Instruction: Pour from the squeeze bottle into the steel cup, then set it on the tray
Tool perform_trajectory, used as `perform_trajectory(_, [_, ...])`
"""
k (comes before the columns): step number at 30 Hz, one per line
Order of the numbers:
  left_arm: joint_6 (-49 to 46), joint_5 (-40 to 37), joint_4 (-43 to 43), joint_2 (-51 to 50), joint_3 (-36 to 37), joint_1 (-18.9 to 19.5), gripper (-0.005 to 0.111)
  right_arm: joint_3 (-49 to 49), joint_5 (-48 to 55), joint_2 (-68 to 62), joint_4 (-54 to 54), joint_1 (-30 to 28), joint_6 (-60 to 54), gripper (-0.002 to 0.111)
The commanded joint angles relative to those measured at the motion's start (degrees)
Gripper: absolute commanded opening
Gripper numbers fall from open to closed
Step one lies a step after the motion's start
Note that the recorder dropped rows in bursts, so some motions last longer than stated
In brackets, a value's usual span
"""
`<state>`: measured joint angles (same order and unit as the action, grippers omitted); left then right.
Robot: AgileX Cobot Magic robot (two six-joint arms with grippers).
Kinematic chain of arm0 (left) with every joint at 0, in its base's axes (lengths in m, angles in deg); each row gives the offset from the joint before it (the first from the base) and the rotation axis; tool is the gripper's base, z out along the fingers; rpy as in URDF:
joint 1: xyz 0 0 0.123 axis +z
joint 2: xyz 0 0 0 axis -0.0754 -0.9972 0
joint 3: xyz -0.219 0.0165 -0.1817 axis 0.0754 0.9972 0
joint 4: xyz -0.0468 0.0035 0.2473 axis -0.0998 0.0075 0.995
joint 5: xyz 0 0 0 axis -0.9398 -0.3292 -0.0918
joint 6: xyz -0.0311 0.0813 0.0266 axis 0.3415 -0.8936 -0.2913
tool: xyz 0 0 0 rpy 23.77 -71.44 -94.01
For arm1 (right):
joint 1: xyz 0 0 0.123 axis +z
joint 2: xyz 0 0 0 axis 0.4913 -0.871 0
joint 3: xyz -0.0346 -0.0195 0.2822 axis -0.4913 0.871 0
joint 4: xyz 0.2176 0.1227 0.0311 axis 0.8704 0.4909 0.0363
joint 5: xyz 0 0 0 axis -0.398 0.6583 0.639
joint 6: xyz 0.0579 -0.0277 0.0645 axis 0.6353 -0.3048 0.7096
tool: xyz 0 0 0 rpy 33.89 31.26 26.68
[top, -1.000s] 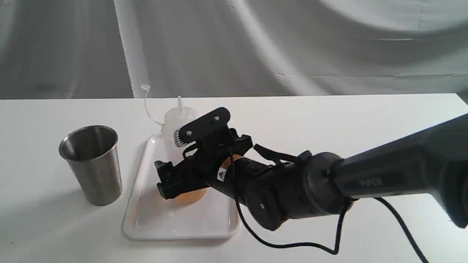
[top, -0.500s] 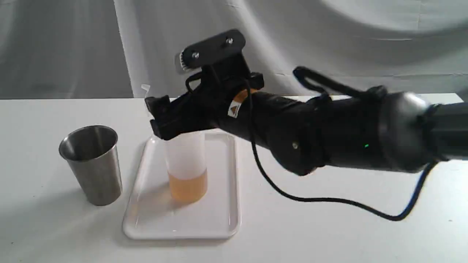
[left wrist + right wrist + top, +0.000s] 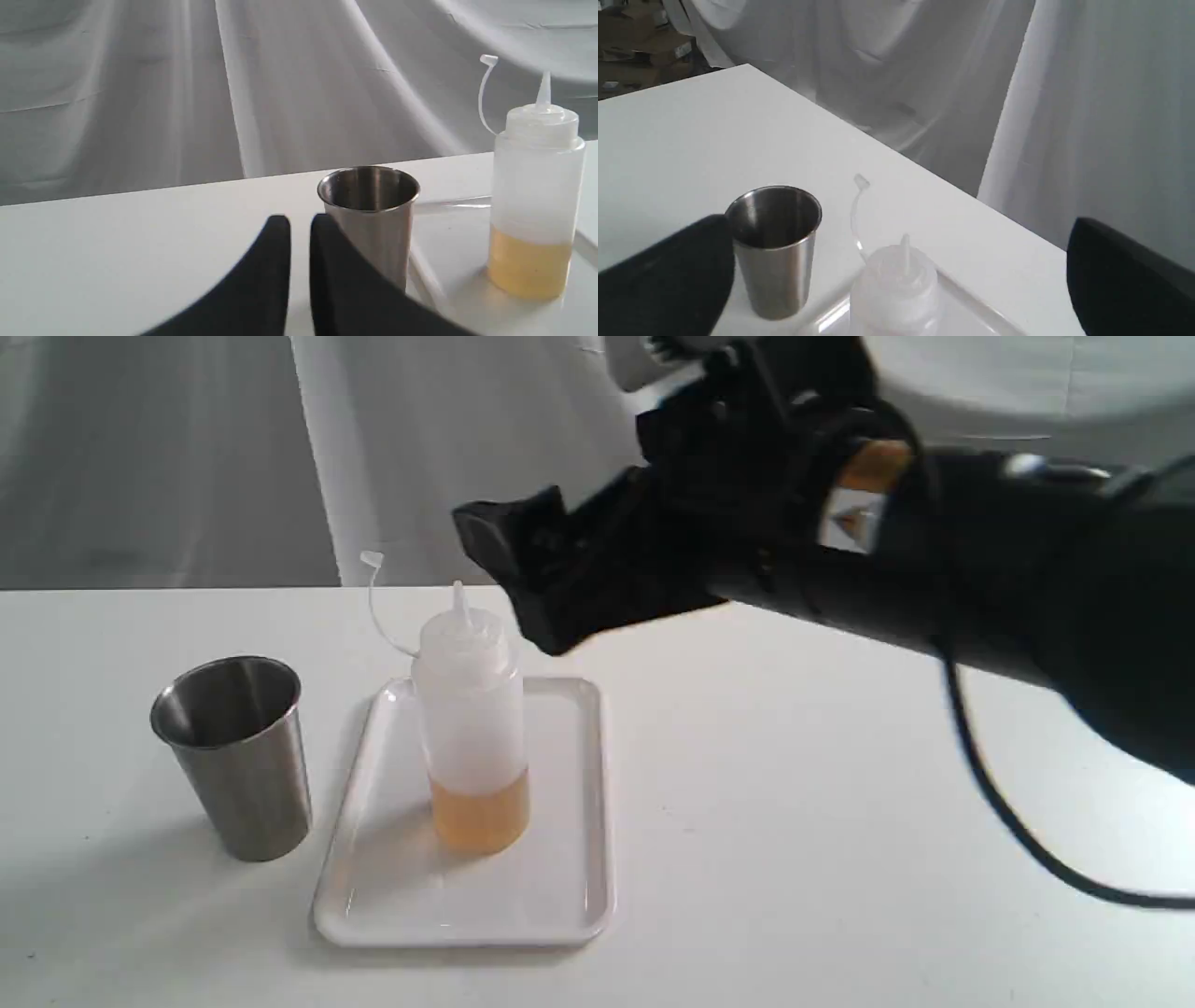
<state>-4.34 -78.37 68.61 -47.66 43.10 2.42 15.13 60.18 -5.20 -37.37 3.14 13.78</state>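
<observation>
The squeeze bottle (image 3: 471, 728) stands upright on the white tray (image 3: 560, 896), with amber liquid in its lower part and its cap hanging on the strap. Left of the tray, on the table, stands the steel cup (image 3: 233, 756). My right gripper (image 3: 523, 583) hovers open above and to the right of the bottle, touching nothing. In its wrist view the fingers spread wide over the bottle (image 3: 896, 289) and cup (image 3: 775, 252). My left gripper (image 3: 300, 221) is shut on nothing, raised in front of the cup (image 3: 369, 219) and left of the bottle (image 3: 537, 186).
A grey cloth backdrop hangs behind the white table (image 3: 840, 803). The right arm's black cable (image 3: 1018, 831) dangles over the table's right side. The left arm does not show in the exterior view.
My right gripper has let go of the bottle and risen up and to the right. The bottle stays standing on the tray; the cup has not moved.
</observation>
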Motion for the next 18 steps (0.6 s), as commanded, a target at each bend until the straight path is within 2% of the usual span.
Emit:
perform_trajectory(1, [0.1,0.1,0.2,0.3,0.3,-0.3,0.008,8.4,-0.9,9.0,-0.9,0.0,0.4,0.093])
perform_trajectory(5, [0.1,0.1,0.2,0.3,0.3,-0.3,0.008,17.9,-0.4,18.7,-0.9,0.0,1.4,0.083])
perform_trajectory(11, [0.2,0.1,0.2,0.3,0.3,-0.3,0.008,26.9,9.5,33.8,-0.9,0.0,1.4,0.046])
perform_trajectory(18, [0.2,0.1,0.2,0.3,0.3,-0.3,0.008,29.0,16.5,44.2,-0.9,0.0,1.4,0.005])
